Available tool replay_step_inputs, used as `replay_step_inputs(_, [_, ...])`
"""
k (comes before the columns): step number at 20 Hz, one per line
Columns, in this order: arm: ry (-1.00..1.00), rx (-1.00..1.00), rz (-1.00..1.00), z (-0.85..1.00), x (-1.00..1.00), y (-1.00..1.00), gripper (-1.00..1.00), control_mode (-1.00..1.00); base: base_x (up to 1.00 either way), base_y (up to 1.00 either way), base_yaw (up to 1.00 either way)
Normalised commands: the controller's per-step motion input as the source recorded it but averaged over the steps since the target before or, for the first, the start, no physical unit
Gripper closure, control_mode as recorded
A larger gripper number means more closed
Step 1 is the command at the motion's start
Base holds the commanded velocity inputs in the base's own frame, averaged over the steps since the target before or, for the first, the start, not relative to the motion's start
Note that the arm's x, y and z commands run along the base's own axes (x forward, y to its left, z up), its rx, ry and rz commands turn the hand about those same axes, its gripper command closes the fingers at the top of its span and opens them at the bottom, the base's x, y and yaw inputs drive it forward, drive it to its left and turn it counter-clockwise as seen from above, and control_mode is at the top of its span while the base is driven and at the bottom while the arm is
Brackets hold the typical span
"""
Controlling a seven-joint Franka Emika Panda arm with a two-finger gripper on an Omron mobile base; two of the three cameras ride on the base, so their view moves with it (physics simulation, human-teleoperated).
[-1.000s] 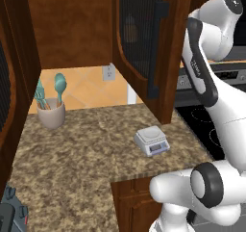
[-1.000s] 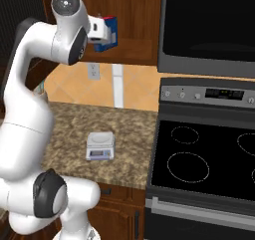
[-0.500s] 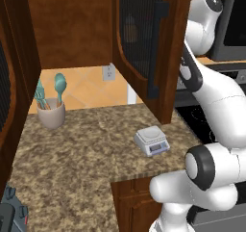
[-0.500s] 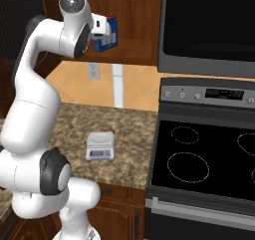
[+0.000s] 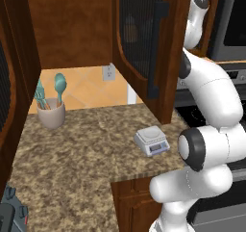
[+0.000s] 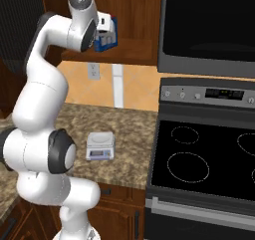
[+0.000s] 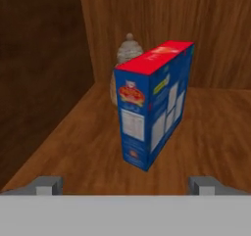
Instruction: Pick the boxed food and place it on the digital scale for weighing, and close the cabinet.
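Boxed food [image 7: 152, 105] is seen standing upright on the wooden cabinet shelf [image 7: 211, 132], straight ahead of the hand [image 7: 126, 185] and untouched by it; its visible faces are blue with a red top. The 2 fingertips [image 7: 48, 185] are spread wide apart with nothing between them. Just behind the box a pale jar [image 7: 128, 49] is partly hidden. Well below the hand, the digital scale [image 6: 100, 145] sits bare on the bench [image 6: 129, 129], and the cabinet door [image 5: 144, 48] is swung open.
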Motion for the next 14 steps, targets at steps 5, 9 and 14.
replay_step_inputs(5, [0.05,0.00,0.00,0.00,0.42,0.05,-1.00,-1.00,0.00,0.00,0.00])
replay_step_inputs(9, [0.01,0.00,-0.03,0.00,0.30,0.06,-1.00,-1.00,0.00,0.00,0.00])
replay_step_inputs(14, [0.00,0.00,-0.05,0.00,0.23,0.01,-1.00,-1.00,0.00,0.00,0.00])
